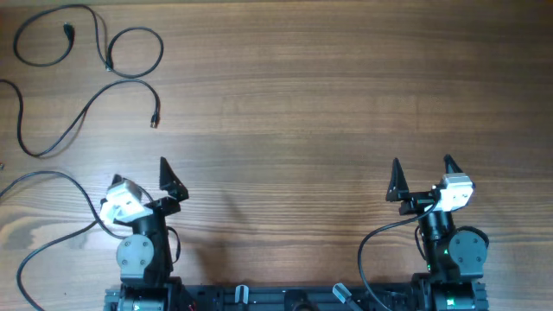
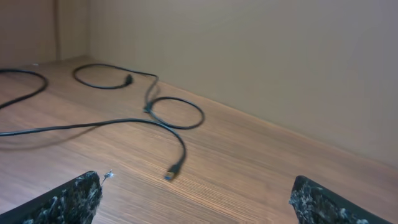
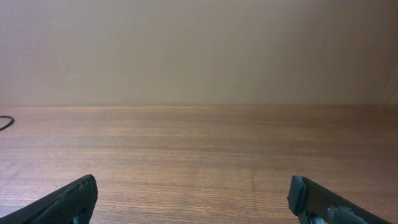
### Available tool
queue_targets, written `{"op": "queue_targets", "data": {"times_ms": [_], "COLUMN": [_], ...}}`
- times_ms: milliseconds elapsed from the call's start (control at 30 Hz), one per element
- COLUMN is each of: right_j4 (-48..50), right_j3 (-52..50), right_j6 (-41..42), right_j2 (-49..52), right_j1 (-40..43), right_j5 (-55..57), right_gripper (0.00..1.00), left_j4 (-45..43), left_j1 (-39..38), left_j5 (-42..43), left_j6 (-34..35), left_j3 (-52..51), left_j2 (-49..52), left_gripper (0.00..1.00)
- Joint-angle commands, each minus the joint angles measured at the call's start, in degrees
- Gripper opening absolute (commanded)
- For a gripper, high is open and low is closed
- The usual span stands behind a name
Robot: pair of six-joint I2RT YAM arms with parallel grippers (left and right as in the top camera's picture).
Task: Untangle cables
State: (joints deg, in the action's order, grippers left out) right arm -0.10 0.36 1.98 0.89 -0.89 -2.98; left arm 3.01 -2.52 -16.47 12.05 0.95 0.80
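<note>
Several thin black cables lie spread in loose loops at the table's far left. One ends in a plug (image 1: 155,121) and curves away to the left edge. Another makes a round loop with a plug (image 1: 108,66). The same cable also loops at the far corner, ending in a plug (image 1: 69,32). The left wrist view shows the near plug (image 2: 174,172), the round loop (image 2: 178,127) and the far loop (image 2: 129,79). My left gripper (image 1: 143,177) (image 2: 196,199) is open and empty, above the table near the cables. My right gripper (image 1: 422,166) (image 3: 193,196) is open and empty at the near right.
Thicker black arm wires run from the left base (image 1: 52,175) and the right base (image 1: 371,246) along the near edge. A beige wall (image 3: 199,50) stands behind the table. A bit of black cable (image 3: 5,122) shows at the right wrist view's left edge.
</note>
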Motion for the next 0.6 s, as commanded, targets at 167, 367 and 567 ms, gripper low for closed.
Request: {"op": "queue_targets", "data": {"times_ms": [167,367,567], "right_j4": [0.13,0.13,0.13], "right_j3": [-0.07,-0.07,-0.07], "right_j6": [-0.46,-0.46,-0.48], "right_j2": [-0.61,-0.61,-0.61], "right_j1": [-0.28,-0.28,-0.28], "right_j5": [-0.52,-0.52,-0.52], "right_gripper": [1.0,1.0,1.0], "left_j4": [-0.02,-0.04,-0.09], "left_j1": [-6.19,-5.88,-5.88], "left_j5": [1.99,1.57,0.98], "left_j6": [-1.42,-1.42,-1.38], "left_j3": [-0.63,-0.61,-0.63], "left_j2": [-0.63,-0.63,-0.63], "left_gripper": [1.0,1.0,1.0]}}
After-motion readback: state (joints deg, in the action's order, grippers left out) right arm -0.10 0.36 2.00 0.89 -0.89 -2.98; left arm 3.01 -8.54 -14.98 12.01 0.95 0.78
